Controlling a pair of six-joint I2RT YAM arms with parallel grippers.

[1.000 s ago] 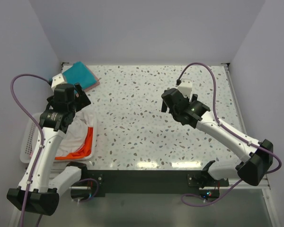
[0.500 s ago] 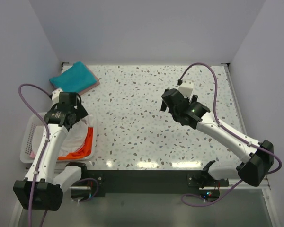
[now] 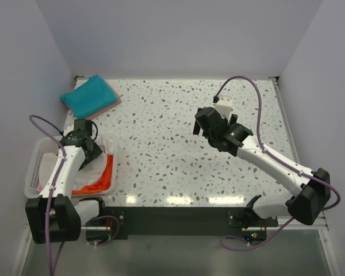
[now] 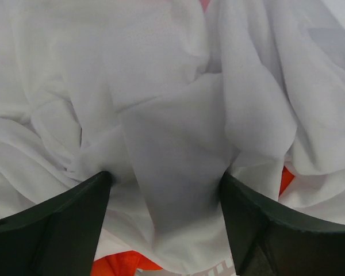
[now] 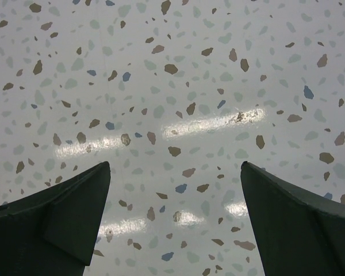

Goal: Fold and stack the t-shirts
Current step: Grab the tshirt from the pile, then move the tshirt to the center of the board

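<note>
I see my left claw [image 4: 165, 190] spread wide on the white t-shirt [image 4: 161, 86] inside the basket [image 3: 32, 172]; right claw [image 5: 175, 184] also released.

The left arm [image 3: 62, 169] rises from its base and leans forward, the wrist pitched steeply down so that the left gripper [image 4: 164, 184] points almost straight below it. Its two dark fingers [image 4: 57, 224] stand wide apart, jaws starting to close. The right arm [image 3: 276, 164] stretches long and low, forward and across toward the left arm's side, with a sharp bend at the elbow. The right gripper [image 5: 175, 167] faces downward, its fingers [image 5: 52, 218] likewise spread wide.
</note>
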